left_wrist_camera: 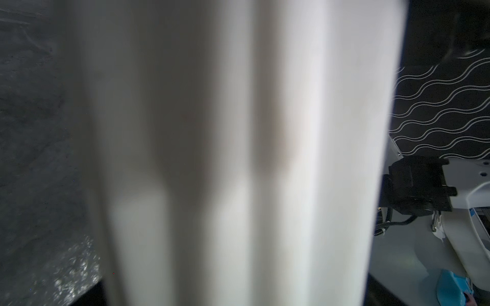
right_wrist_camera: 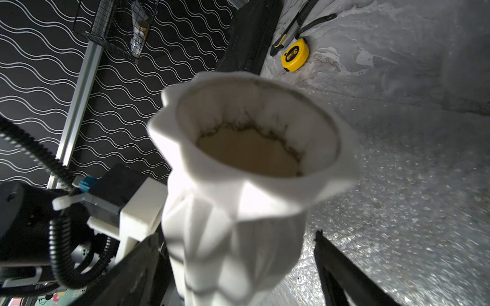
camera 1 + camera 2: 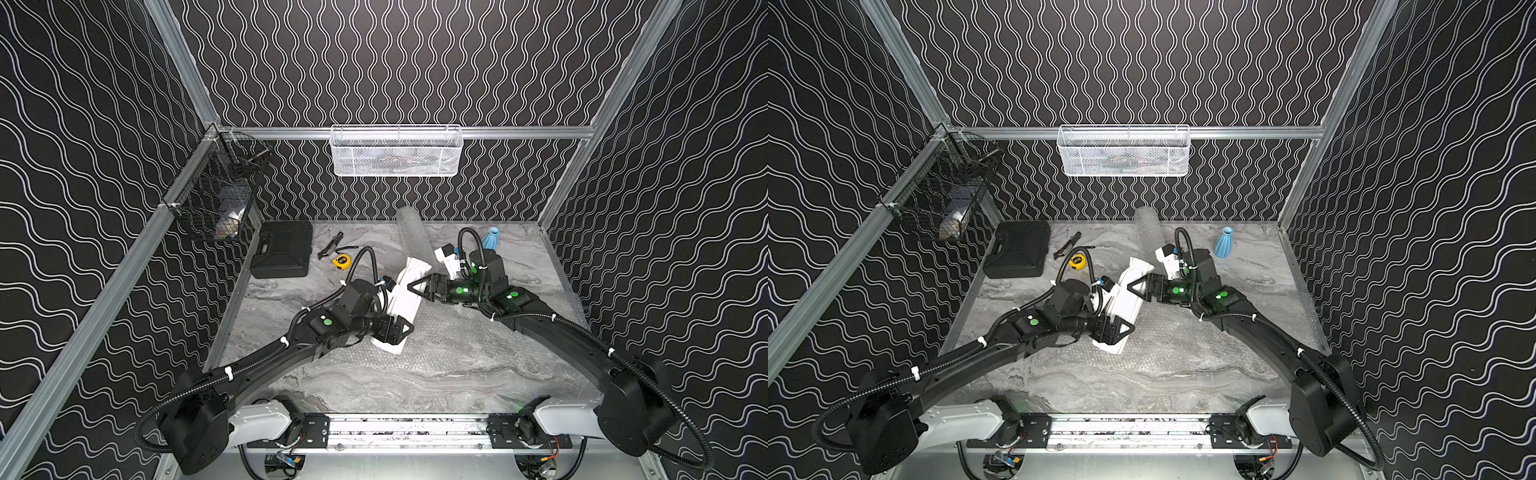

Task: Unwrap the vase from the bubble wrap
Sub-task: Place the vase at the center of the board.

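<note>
Where a flat sheet of bubble wrap [image 3: 449, 345] [image 3: 1167, 345] is spread over the marble table [image 3: 270, 307], a white vase [image 3: 404, 293] [image 3: 1127, 299] with faceted sides is seen held uncovered in the air above it, at a tilt. Its lower body is clamped between the jaws of the left gripper [image 3: 405, 328] [image 3: 1127, 328]. In the left wrist view the picture is almost filled by the blurred white wall of the vase [image 1: 238, 132], and a patch of the bubble wrap [image 1: 77, 265] is glimpsed beside it.

The right gripper [image 3: 415, 286] [image 3: 1133, 286] is set at the neck end of the vase and pointed toward the left gripper. In the right wrist view [image 2: 237, 235] its jaws are spread wide to either side of the neck, a clear gap is shown at one finger [image 2: 339, 265], and the vase's open mouth is seen just ahead of them.

Beyond the right gripper, a roll of bubble wrap [image 3: 411, 232] [image 3: 1148, 228] is placed at the back of the table. Behind its wrist, a small blue vase [image 3: 492, 237] is stood upright. Past the left gripper, a yellow tape measure [image 3: 341, 261] [image 2: 295, 54], a utility knife [image 3: 330, 245] and a black case [image 3: 282, 249] are laid out.
</note>
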